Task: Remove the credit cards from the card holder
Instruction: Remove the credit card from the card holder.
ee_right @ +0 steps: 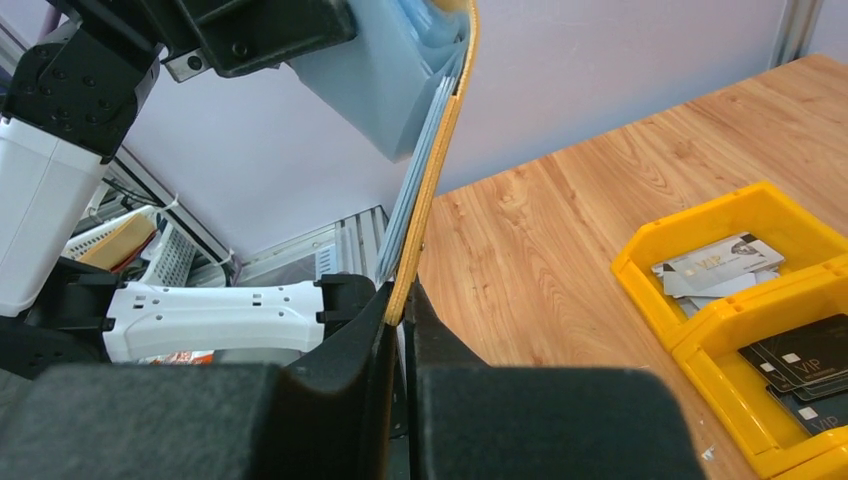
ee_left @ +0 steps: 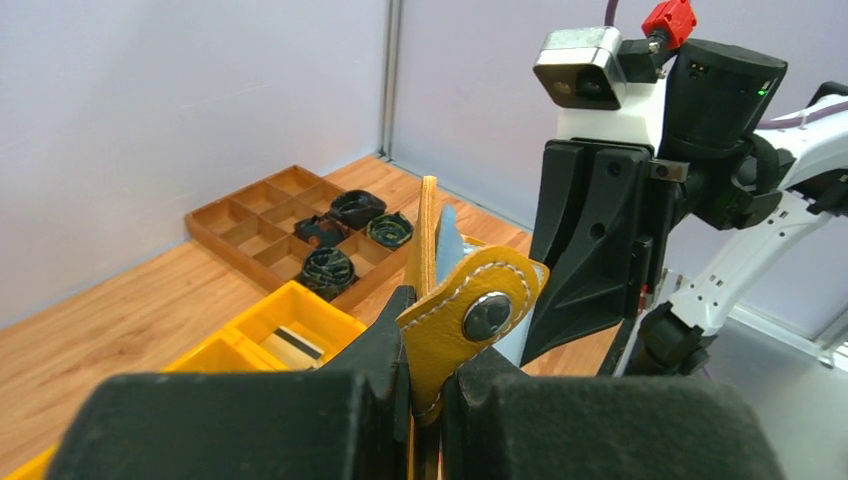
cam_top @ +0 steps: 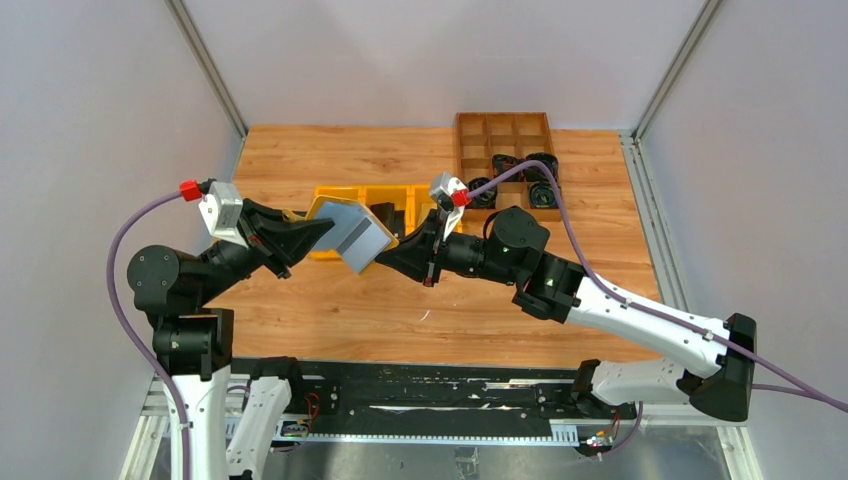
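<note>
The card holder (cam_top: 357, 238), mustard-tan with a silver-grey face, is held in the air between both grippers, above the table in front of the yellow bins. My left gripper (cam_top: 322, 229) is shut on its snap-tab end (ee_left: 478, 312). My right gripper (cam_top: 393, 249) is shut on the opposite tan edge (ee_right: 432, 190). Thin silver-grey credit cards (ee_right: 420, 150) sit inside the holder, edge-on against the tan cover; a pale edge also shows in the left wrist view (ee_left: 448, 238). More cards lie in the bins: silver ones (ee_right: 715, 268) and black ones (ee_right: 800, 362).
Yellow plastic bins (cam_top: 340, 194) stand just behind the held holder. A wooden compartment tray (cam_top: 505, 133) with dark round items (cam_top: 520, 180) stands at the back right. Grey walls close in both sides of the wooden table (cam_top: 330, 300).
</note>
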You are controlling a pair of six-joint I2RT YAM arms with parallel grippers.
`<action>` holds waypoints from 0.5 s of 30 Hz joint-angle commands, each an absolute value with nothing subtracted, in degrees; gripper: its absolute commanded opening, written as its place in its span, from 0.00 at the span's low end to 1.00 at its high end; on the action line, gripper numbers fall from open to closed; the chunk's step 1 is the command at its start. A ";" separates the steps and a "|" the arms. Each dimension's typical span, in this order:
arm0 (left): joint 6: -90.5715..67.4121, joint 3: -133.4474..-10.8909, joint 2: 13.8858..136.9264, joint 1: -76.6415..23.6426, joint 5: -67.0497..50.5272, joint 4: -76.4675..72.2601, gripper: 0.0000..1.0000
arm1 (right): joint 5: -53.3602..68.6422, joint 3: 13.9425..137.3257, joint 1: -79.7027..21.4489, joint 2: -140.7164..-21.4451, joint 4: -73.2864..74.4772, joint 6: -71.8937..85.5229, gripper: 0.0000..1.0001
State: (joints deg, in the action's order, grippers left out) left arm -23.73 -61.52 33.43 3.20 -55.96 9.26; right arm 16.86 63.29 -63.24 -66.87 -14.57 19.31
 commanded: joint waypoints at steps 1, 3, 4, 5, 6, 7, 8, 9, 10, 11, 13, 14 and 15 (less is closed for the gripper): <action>-27.73 -62.03 33.92 3.43 -58.92 6.70 0.00 | 13.51 63.03 -62.93 -65.95 -19.53 18.78 0.09; -27.69 -62.03 33.85 3.42 -59.30 6.85 0.00 | 12.94 63.33 -62.94 -66.27 -19.92 19.46 0.15; -27.53 -62.05 33.77 3.43 -59.36 7.02 0.00 | 12.92 63.36 -62.93 -66.47 -20.34 19.86 0.16; -27.25 -62.04 33.67 3.43 -59.41 7.23 0.00 | 12.96 63.45 -62.97 -66.65 -20.66 20.13 0.17; -26.91 -61.99 33.60 3.43 -59.46 7.52 0.00 | 13.00 63.58 -62.95 -66.82 -20.87 20.47 0.19; -26.65 -61.99 33.57 3.43 -59.49 7.78 0.00 | 13.00 63.75 -62.93 -67.06 -20.99 20.81 0.20; -26.44 -61.97 33.45 3.43 -59.48 8.03 0.00 | 13.19 64.01 -62.93 -67.25 -21.08 21.08 0.22; -26.12 -61.89 33.48 3.38 -59.52 8.38 0.00 | 13.42 64.06 -62.93 -67.42 -21.30 21.28 0.23; -25.89 -61.77 33.41 3.42 -59.50 8.49 0.00 | 13.50 64.11 -62.93 -67.59 -21.41 21.52 0.24; -25.59 -61.65 33.29 3.43 -59.50 8.61 0.00 | 13.60 64.23 -62.93 -67.73 -21.52 21.80 0.25; -25.07 -61.66 33.23 3.42 -59.29 8.87 0.00 | 14.62 64.49 -62.95 -68.17 -21.32 21.85 0.31; -25.01 -61.76 33.25 3.43 -59.31 8.92 0.00 | 15.53 64.51 -62.93 -68.32 -21.17 21.76 0.35; -24.95 -61.89 33.35 3.43 -59.25 9.09 0.00 | 16.85 64.64 -62.93 -68.50 -20.85 21.45 0.39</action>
